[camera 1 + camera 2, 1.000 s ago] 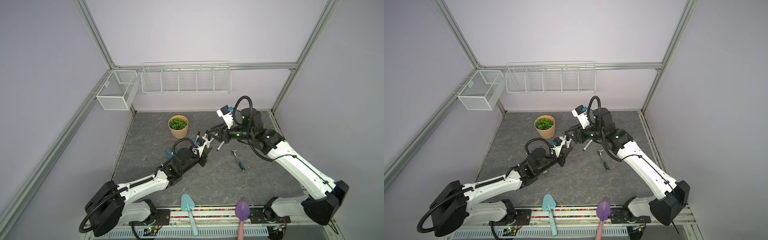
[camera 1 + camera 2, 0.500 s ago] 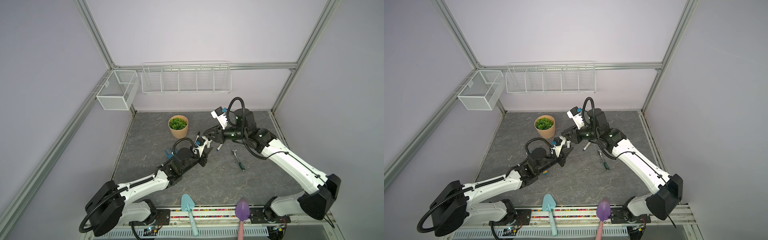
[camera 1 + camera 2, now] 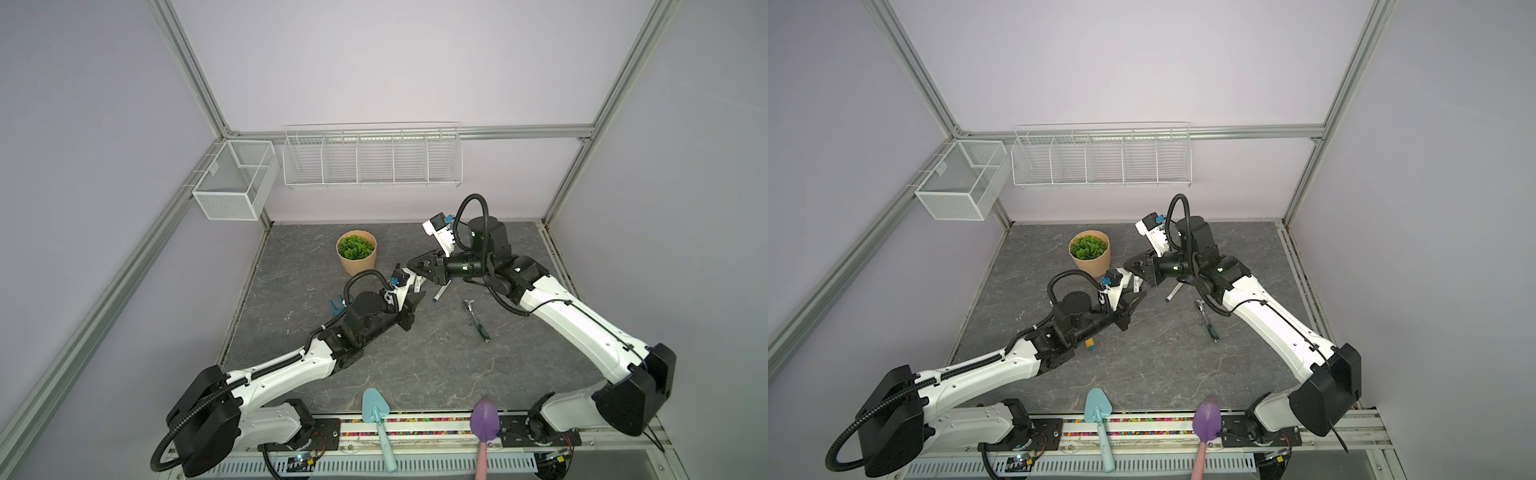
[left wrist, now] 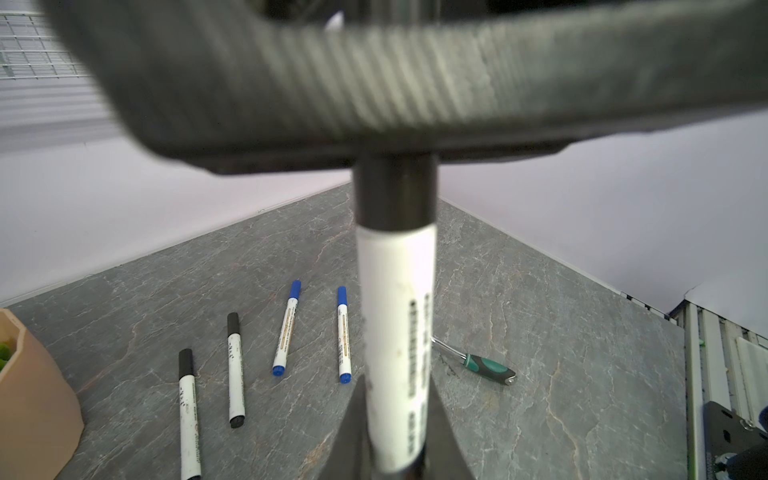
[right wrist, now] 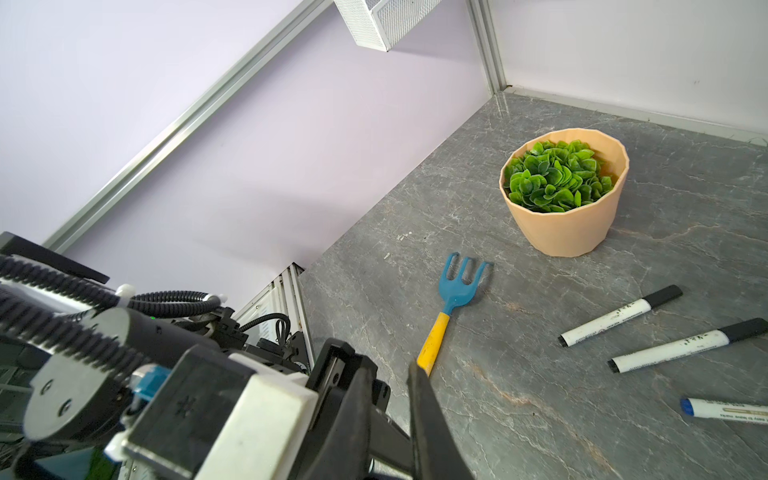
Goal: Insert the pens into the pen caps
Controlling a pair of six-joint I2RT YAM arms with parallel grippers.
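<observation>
Meanwhile, Above the Tabletop (image 3: 415, 365)

Jaws of the left gripper (image 4: 395, 415) clamped a white pen (image 4: 395, 316) by its barrel. Jaws of the right gripper (image 5: 387, 365), nearly together, touched its black cap (image 4: 395, 195); any hold was unclear. Four capped pens (image 4: 235, 370) lay on the grey surface below.

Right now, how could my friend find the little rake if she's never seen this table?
Find the peach plant pot on the grey table. The little rake lies flat near it, towards the left arm. Unlike the white pens nearby, it has a blue three-pronged head and a yellow handle.
</observation>
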